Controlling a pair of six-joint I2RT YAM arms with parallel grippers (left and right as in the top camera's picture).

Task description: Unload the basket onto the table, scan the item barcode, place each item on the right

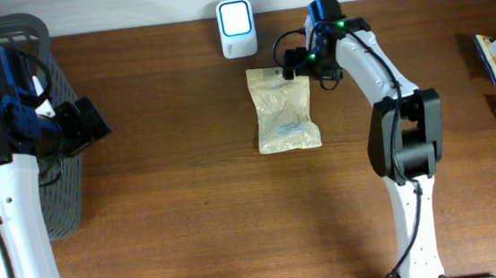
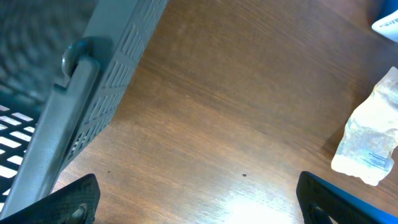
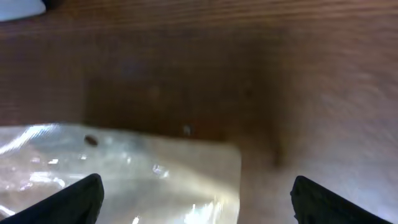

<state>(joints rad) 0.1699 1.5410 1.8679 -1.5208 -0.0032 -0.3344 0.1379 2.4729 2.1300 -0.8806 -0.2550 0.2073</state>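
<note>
The brown desk [image 1: 189, 180] carries a grey basket [image 1: 66, 200] at its left edge, and the clear pouch [image 1: 284, 109] lies flat near the middle, its top edge just below the white scanner [image 1: 236, 27] with the lit window. The right fingers [image 1: 298, 63] hover over that top edge, spread wide and gripping nothing. In the right wrist view the film with its hang hole sits between and beneath them. The left fingers [image 1: 85, 124] are likewise released, idle beside the basket and well apart from the pouch. The scan looks undone, since the pouch's printed label sits near its lower end, facing up rather than toward the window. To do this well, I would close on the stiff sealed strip at the top, not the soft body. I would then lift just enough to clear the desk and tilt the label end toward the window. The film should stay taut so glare and wrinkles do not break the code, and the pouch should be held steady there.
</note>
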